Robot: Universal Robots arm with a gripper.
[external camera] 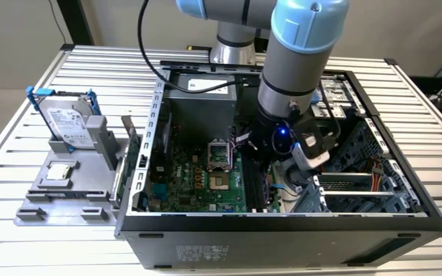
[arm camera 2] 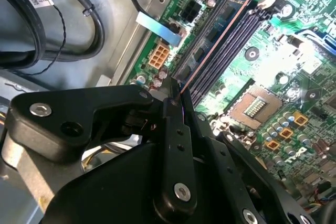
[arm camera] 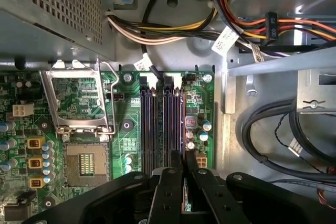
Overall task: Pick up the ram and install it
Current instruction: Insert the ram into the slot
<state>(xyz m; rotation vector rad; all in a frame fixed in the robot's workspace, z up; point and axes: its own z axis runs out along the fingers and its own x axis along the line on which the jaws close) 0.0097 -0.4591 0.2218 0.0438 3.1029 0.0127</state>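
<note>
One black gripper (arm camera 2: 176,90) inside the open black computer case (external camera: 282,221) | jaws clenched on the thin dark green ram (arm camera 2: 218,35) | ram in a green motherboard (arm camera: 123,129) slot

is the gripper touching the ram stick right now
Touching. In the second wrist view the gripper fingers close on the end of the ram, which stands in a motherboard slot, no gap visible between them.

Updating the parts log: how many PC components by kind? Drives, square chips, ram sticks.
Hard drive: 1, on the grey tray
Square silver chip: 1, on the same tray
Ram stick: 1, gripped by the pincer, inside the case
Total: 3
</note>
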